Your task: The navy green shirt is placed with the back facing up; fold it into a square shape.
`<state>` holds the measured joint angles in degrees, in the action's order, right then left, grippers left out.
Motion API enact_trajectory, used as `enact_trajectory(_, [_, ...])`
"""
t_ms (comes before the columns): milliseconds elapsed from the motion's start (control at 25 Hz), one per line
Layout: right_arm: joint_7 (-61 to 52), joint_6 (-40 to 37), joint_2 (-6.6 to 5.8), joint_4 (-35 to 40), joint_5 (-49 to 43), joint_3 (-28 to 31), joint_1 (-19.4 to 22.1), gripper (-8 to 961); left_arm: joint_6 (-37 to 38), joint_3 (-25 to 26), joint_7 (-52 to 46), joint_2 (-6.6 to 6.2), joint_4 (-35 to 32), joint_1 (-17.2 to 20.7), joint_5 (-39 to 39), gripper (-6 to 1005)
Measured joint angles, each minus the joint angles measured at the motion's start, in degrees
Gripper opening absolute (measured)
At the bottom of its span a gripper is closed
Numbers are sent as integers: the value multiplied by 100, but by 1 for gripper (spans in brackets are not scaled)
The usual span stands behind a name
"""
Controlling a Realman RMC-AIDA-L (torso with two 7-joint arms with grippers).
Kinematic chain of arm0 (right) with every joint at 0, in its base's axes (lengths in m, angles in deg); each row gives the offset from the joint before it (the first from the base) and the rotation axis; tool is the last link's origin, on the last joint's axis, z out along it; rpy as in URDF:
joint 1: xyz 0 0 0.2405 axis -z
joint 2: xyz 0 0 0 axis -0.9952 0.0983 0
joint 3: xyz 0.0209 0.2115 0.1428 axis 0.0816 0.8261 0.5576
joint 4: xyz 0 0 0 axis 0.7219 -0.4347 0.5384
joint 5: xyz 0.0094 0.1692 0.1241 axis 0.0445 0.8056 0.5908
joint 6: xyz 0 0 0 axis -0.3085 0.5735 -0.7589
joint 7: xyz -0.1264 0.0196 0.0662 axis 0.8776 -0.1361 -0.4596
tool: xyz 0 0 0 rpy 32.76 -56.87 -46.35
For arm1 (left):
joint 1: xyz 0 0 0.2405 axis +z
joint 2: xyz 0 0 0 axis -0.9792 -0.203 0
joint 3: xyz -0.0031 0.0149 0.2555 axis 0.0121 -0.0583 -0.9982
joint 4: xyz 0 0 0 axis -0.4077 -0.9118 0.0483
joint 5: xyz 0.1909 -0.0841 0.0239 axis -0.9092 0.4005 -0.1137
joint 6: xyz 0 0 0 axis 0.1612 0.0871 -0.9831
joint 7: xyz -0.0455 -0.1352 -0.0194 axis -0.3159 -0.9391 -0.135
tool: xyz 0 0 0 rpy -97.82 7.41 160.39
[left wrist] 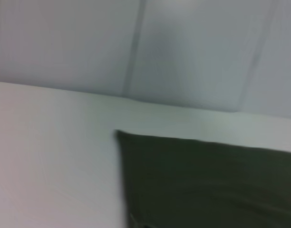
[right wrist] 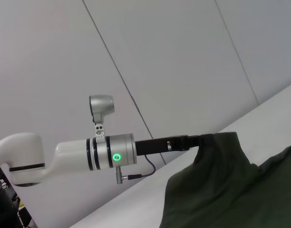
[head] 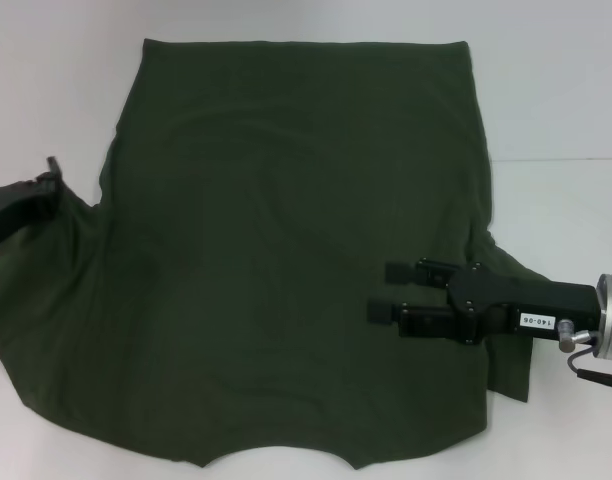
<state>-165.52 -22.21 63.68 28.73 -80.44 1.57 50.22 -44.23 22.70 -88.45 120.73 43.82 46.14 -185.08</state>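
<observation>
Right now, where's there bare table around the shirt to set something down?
Bare table lies left of the navy green shirt, above the left gripper holding its lifted sleeve. More lies right of the shirt, beyond the right gripper, which hovers open over the cloth. The near edge is crowded.

The shirt (head: 286,270) lay spread over the middle of the table (head: 556,90), its straight edge at the far side. The right gripper (head: 378,292) reached in from the right over the shirt's right part. The left gripper (head: 48,178) sat at its left edge.
</observation>
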Motion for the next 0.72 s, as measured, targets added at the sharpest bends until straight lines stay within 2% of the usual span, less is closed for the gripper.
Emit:
enact_trajectory(240, [14,18,0,0,0,-14,29,886,823,-19,-174,-6,-20,14,12,10])
enact_trajectory(480, [28,19,0,0,0,-16,30,886,1209,-105,-260,17,71,-51,101,11])
enact_trajectory(720, [29,20,-2,0,1,-23,21,885,1606,-230,-141,-1,440,-32,802,25])
